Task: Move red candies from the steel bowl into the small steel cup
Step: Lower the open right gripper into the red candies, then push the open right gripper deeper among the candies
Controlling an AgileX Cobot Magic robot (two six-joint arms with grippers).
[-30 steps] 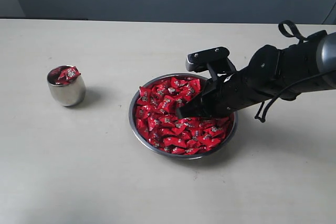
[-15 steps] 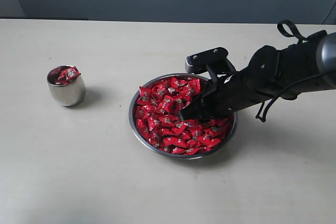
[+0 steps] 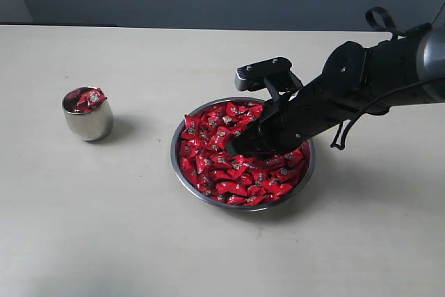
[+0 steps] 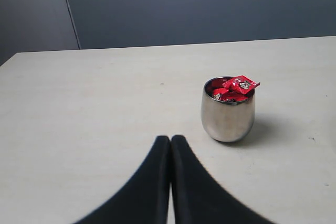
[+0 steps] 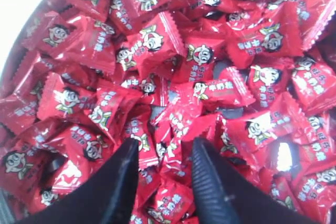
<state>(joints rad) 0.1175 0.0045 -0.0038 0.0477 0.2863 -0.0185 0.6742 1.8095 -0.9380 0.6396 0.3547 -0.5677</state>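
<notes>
Shifted a little leftward across the steel bowl (image 3: 172, 154) over the last second, the right gripper (image 3: 238, 148) hangs nose-down over the heap of red candies (image 3: 208, 165), while bowl, cup and pile look undisturbed. Its 2 fingers (image 5: 123, 182) stand apart, tips down among the wrappers with candies showing in the gap between them. This spread looks meant to straddle a piece before pinching it, though whether any single candy is yet caught cannot be told. The steep downward angle of the arm suits picking from a loose, shallow pile.

The bowl sits near the middle of the table (image 3: 139, 241), full almost to its rim. The small steel cup (image 3: 87, 123) stands upright well apart from it, toward the table's left side, already holding several candies, 1 of them riding above the lip. That leaves little room, so the next drop probably needs care to keep pieces from sliding off.

The left gripper (image 4: 170, 139) has its fingers pressed together on nothing, held above the bare table and pointed toward the cup, apparently parked out of the way.
</notes>
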